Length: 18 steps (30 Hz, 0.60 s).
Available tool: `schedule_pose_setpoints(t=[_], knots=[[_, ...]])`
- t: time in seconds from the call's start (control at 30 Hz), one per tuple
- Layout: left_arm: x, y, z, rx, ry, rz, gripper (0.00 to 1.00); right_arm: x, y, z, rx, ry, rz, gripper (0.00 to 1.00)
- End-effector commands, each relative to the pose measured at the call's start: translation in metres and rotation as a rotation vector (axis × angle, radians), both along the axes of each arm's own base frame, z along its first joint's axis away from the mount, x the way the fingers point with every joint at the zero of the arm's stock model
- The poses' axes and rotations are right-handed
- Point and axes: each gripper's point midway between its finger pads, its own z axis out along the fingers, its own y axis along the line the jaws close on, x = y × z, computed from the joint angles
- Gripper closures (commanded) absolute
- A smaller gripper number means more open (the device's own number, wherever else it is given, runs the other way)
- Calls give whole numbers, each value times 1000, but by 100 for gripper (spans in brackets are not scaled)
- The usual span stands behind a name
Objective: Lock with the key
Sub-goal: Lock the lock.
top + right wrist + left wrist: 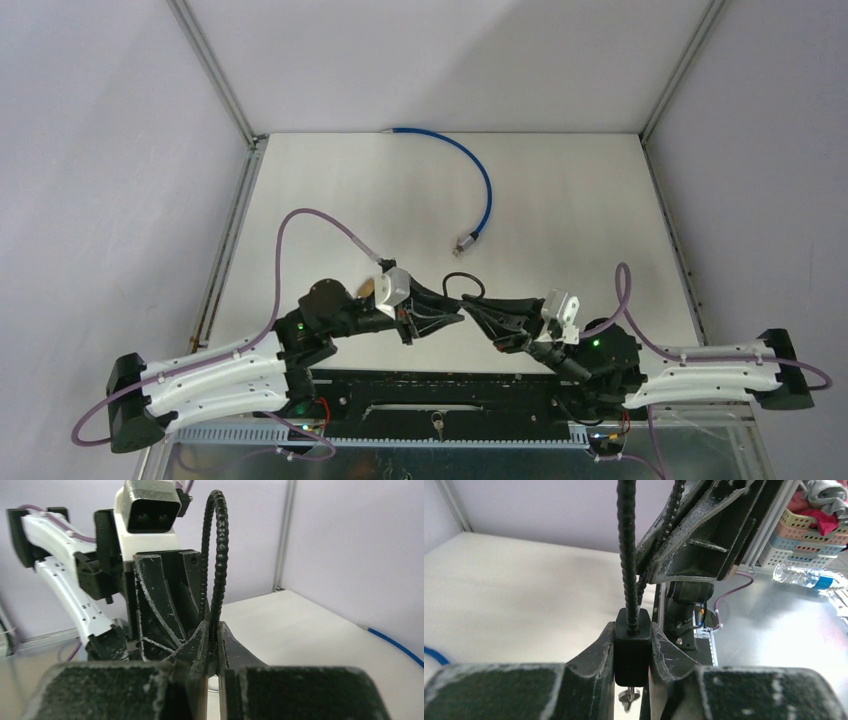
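L gripper (632,635) clamped on black lock body (630,657), in air by table (560,200) 6 o'clock edge. R gripper (214,640) pinched tight on ribbed cable (216,555). Key (628,698) sticks out at body's 6 o'clock. Prob. key turn left to do; can't tell if locked.

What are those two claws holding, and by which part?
The left gripper clamps the cable lock's black body; the right gripper pinches its ribbed cable loop.
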Motion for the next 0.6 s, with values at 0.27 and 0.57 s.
schedule_pose_setpoints(t=[0.27,0.57], knots=[[3,16,81,-241,-161,38,100,-44,-8,23,-67,-107,304,63],[-8,17,84,-235,-190,-15,100,-24,-23,57,-15,-110,199,60]])
